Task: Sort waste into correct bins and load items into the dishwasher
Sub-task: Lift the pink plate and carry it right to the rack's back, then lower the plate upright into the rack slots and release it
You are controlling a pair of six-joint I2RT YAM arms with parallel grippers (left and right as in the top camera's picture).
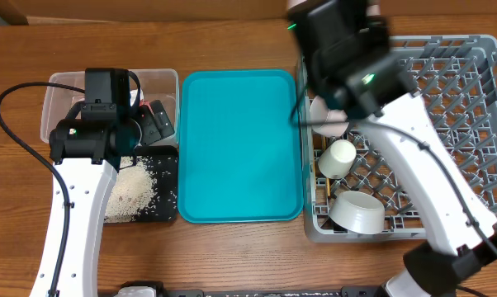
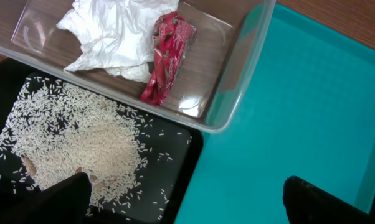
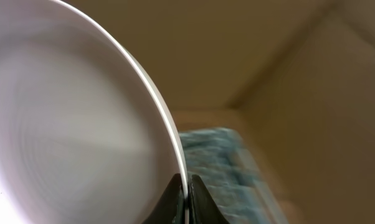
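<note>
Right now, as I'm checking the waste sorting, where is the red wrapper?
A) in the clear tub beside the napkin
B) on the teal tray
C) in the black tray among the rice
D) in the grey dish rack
A: the left wrist view shows the red wrapper lying inside the clear tub next to the crumpled napkin, while the rice lies apart in the black tray.

Around the serving tray (image 1: 240, 148): tub (image 1: 59, 107) at ten o'clock, shallow tray (image 1: 164, 177) at eight, dish rack (image 1: 471, 99) at three. Napkin (image 2: 113, 31) and wrapper (image 2: 167, 56) lie in the tub, rice (image 2: 88, 149) in the shallow tray, cup (image 1: 339, 157) and bowl (image 1: 357, 211) in the rack.
</note>
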